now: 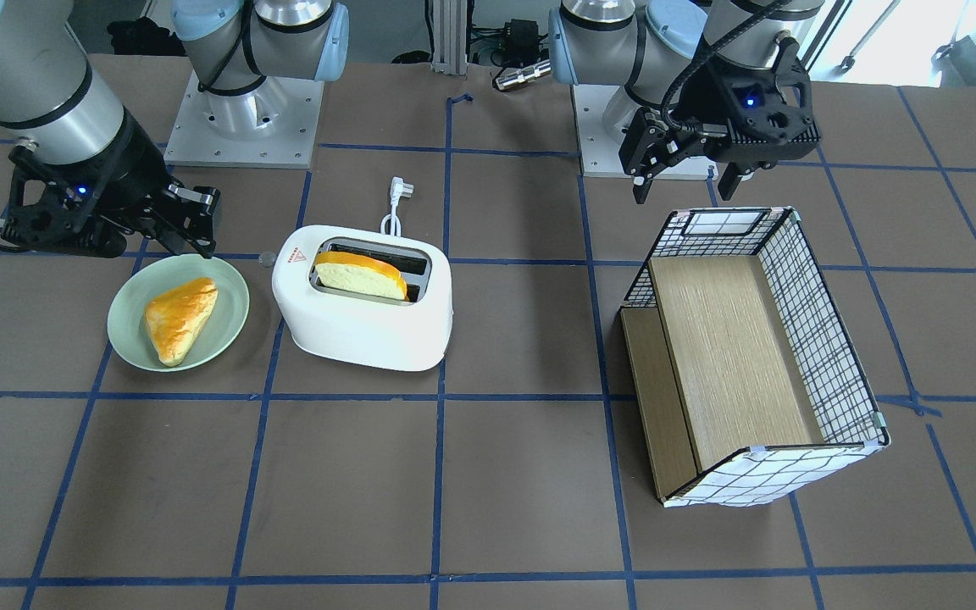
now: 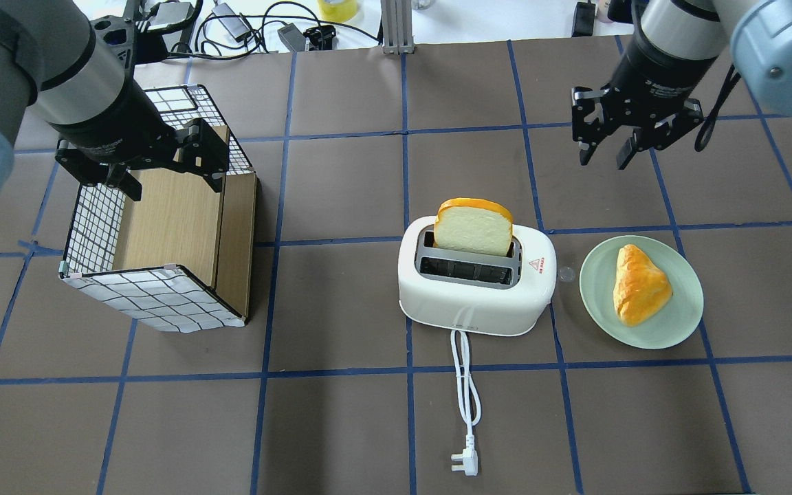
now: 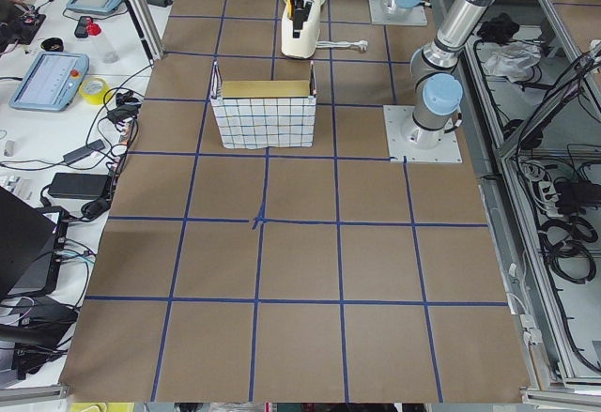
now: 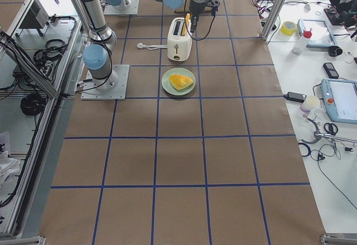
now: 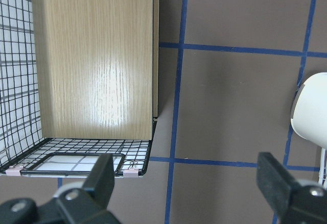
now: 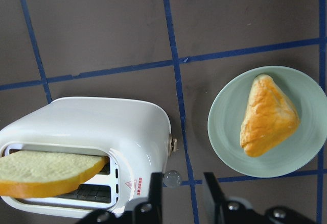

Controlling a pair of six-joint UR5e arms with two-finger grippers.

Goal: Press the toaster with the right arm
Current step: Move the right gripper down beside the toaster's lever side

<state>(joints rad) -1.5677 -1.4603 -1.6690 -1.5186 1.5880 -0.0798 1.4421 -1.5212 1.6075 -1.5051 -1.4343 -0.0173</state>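
The white toaster stands mid-table with a slice of bread upright in one slot and its cord trailing towards the robot. It also shows in the front view and the right wrist view, where a small knob sticks out of its end. My right gripper hovers above the table, beyond the toaster's plate-side end, touching nothing. Its jaws stand a narrow gap apart and empty. My left gripper is wide open and empty above the basket's far end.
A green plate with a pastry sits just right of the toaster. A small clear bead lies between them. A wire basket with wooden panels lies on its side at the left.
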